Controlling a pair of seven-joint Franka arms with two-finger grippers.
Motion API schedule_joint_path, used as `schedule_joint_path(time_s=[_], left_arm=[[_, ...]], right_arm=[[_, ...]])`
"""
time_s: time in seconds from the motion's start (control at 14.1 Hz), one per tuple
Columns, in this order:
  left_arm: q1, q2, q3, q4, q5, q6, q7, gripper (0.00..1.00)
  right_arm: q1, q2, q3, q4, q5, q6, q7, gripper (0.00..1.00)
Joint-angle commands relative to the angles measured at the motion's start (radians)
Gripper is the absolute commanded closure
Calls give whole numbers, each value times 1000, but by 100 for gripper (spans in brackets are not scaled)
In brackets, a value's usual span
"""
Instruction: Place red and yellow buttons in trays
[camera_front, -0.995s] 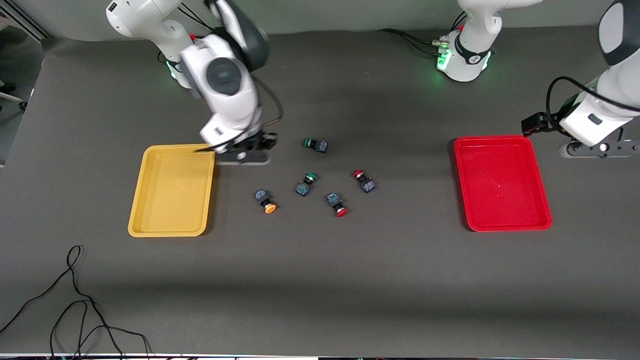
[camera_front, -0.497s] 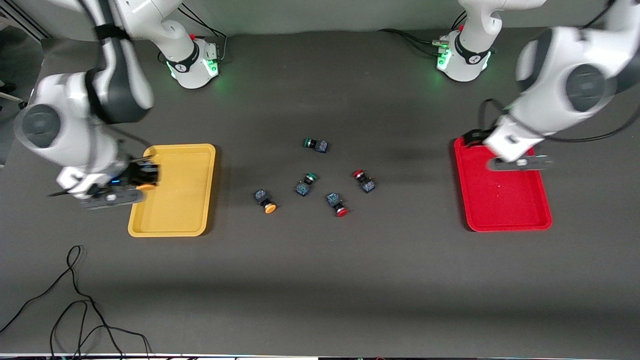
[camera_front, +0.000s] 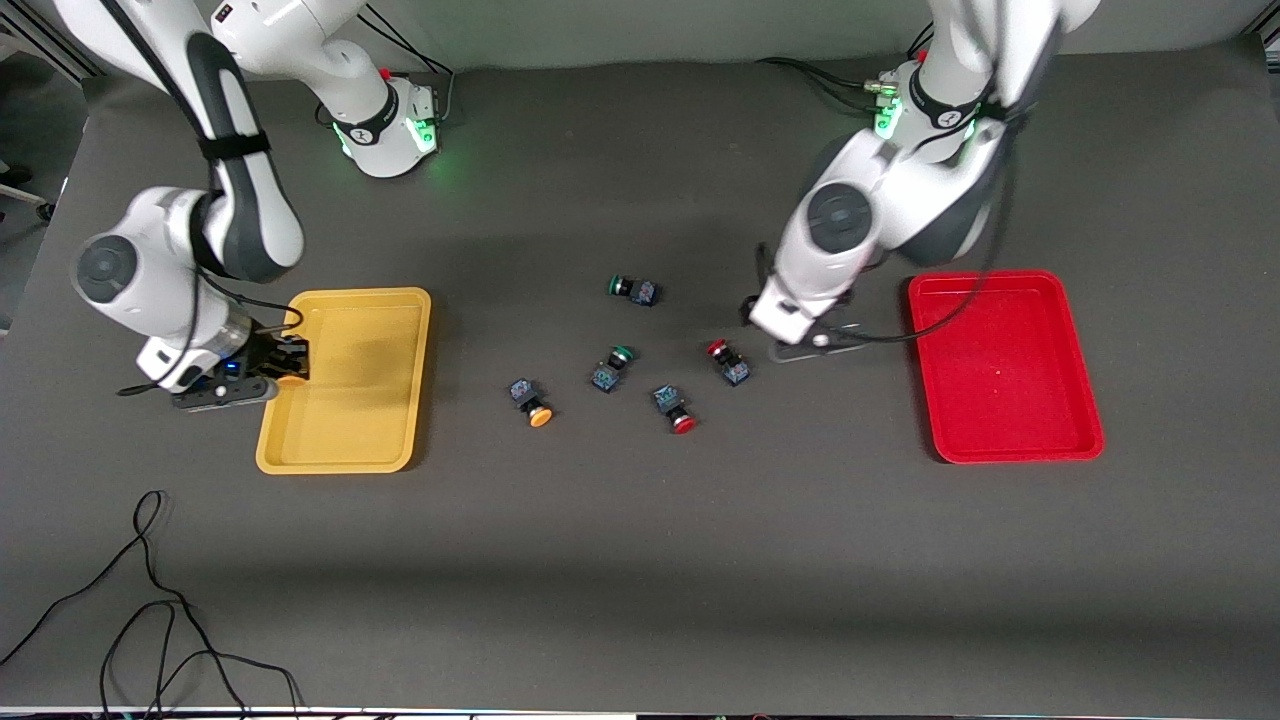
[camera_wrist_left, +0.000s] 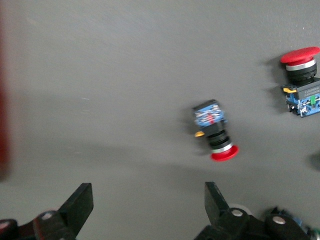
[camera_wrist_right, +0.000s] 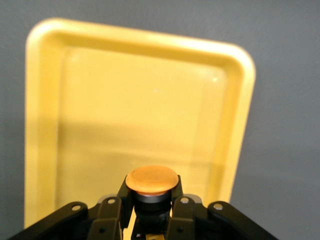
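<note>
My right gripper (camera_front: 285, 365) is shut on a yellow-capped button (camera_wrist_right: 151, 181) and holds it over the outer rim of the yellow tray (camera_front: 345, 296), which fills the right wrist view (camera_wrist_right: 140, 110). My left gripper (camera_front: 808, 345) is open and empty, high over the table between the red tray (camera_front: 1000, 280) and a red button (camera_front: 728, 362). Its fingers (camera_wrist_left: 80, 205) frame bare table, with two red buttons (camera_wrist_left: 216, 134) (camera_wrist_left: 301, 75) ahead. A second red button (camera_front: 676, 408) and another yellow button (camera_front: 533, 402) lie at the table's middle. Both trays hold nothing.
Two green-capped switches (camera_front: 613, 368) (camera_front: 632, 290) lie among the buttons at the middle. A loose black cable (camera_front: 150, 600) trails on the table nearer the camera at the right arm's end.
My right gripper swung from the yellow tray's inner top corner to its outer rim with the yellow button. My left gripper crossed over the red tray to beside the red buttons.
</note>
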Motion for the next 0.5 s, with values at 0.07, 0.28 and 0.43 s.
schedule_joint_path(time_s=[0.07,0.28,0.43], left_arm=[[-46,175,20,173,-4,15,-126,2],[-66,242,20,175,-4,93,-178,3],[-66,282,20,181,-6,120,-196,5]], right_arm=[[-1,188,0,35,283,30,-218,91],[-5,245,0,50,356,30,-273,86],[-33,248,2,73,357,15,-261,9]])
